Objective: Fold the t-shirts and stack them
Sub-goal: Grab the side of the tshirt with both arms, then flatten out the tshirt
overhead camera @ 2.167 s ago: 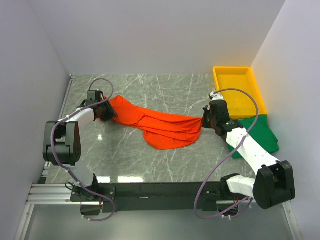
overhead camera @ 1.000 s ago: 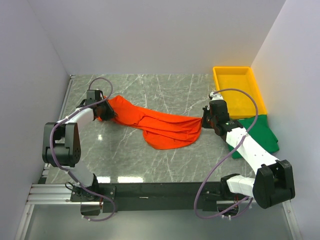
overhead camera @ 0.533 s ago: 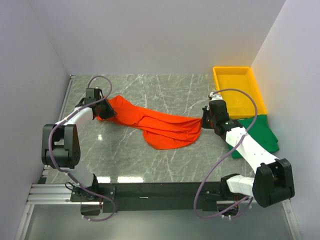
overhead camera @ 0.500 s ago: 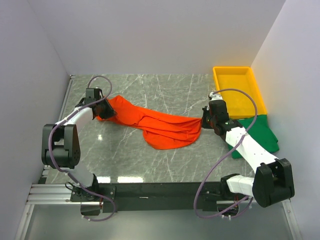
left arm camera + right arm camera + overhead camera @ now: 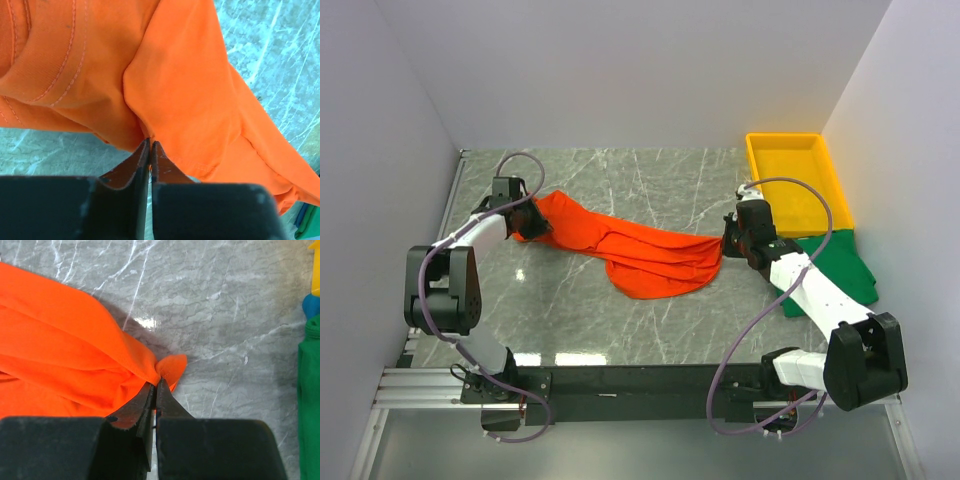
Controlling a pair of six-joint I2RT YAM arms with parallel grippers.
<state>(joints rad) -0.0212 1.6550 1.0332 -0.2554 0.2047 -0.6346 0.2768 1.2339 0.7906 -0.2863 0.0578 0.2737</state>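
Observation:
The orange-red t-shirt [image 5: 640, 255] lies stretched across the marble table between both arms. My left gripper [image 5: 527, 222] is shut on its left end; the left wrist view shows the jaws [image 5: 150, 145] pinching a fold of the orange cloth [image 5: 190, 85]. My right gripper [image 5: 726, 240] is shut on its right corner; the right wrist view shows the jaws [image 5: 156, 385] closed on a bunched orange tip [image 5: 170, 367]. The dark green t-shirt [image 5: 840, 268] lies flat at the right, partly under my right arm, and its edge shows in the right wrist view [image 5: 309, 405].
A yellow plastic tray [image 5: 800, 180] stands at the back right, just behind the green shirt. White walls close in the table on the left, back and right. Marble table surface [image 5: 620, 180] shows behind the orange shirt.
My left gripper has risen slightly with the shirt's end. The right gripper has barely moved. The shirt stays stretched between them.

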